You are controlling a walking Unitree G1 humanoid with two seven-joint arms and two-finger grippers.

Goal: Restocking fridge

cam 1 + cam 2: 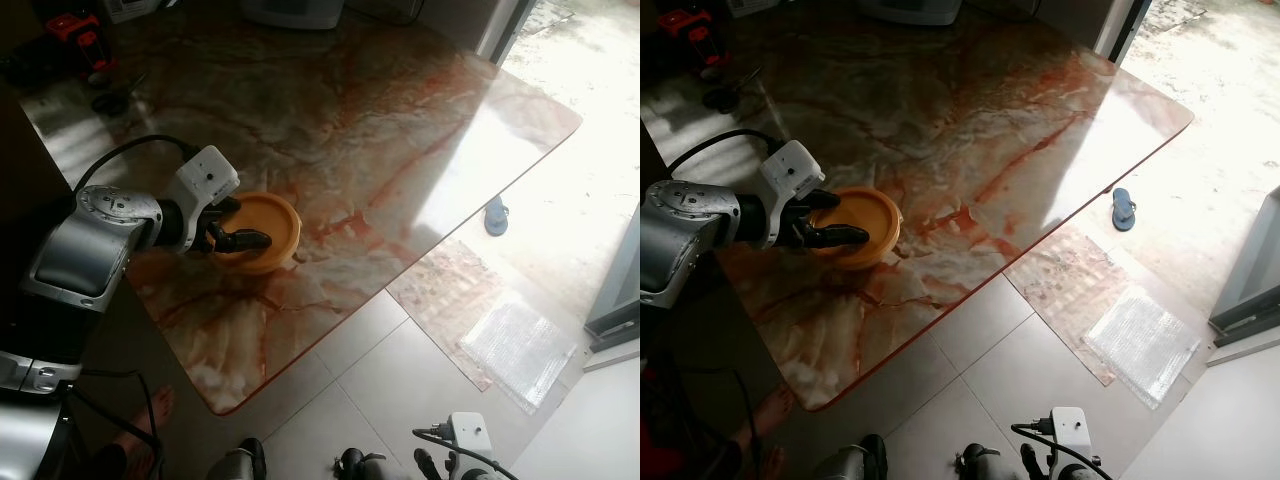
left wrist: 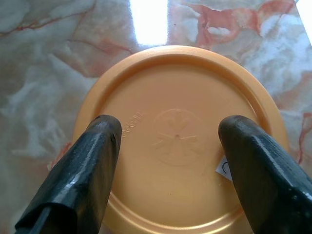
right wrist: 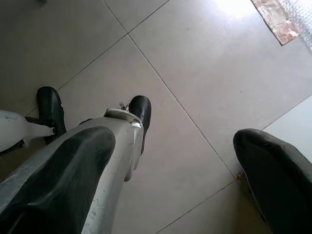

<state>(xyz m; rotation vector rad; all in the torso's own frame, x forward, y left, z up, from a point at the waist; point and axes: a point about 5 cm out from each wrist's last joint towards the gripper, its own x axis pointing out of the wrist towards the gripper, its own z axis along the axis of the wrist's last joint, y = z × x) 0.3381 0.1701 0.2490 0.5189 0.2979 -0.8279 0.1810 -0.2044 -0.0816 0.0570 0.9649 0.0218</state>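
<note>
Progress early: your left gripper jaws straddle the orange container on the table, spread, nothing gripped.

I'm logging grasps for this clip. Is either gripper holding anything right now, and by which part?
Nothing is clamped yet. The left gripper is open, its fingers straddling the orange lidded container over its lid. The right gripper hangs open above the floor.

A round orange lidded container (small white sticker near its rim) sits flat on the marble table, near the table's front edge.
</note>
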